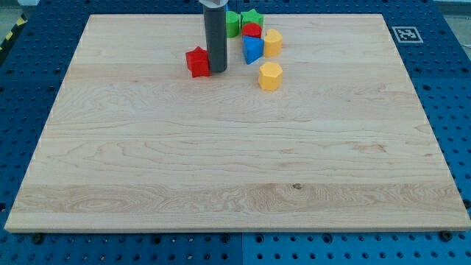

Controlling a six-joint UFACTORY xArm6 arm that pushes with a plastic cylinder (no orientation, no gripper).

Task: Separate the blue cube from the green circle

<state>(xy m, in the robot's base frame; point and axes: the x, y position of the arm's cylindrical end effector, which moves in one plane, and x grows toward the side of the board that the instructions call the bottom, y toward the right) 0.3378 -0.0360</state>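
My tip (217, 71) parked by the red block (197, 62)!
It touches that block's right side; blue triangle (252, 49) sits just right, green circle (232, 22) above on the counter (221, 169). No claw fitted.

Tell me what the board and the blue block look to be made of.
The board looks like pale wood with a matte finish: grain lines, plank seams and a small knot show. The blue block looks like smooth painted wood or plastic; its even colour, without visible grain, leaves that open. My tip stands beside the red block.
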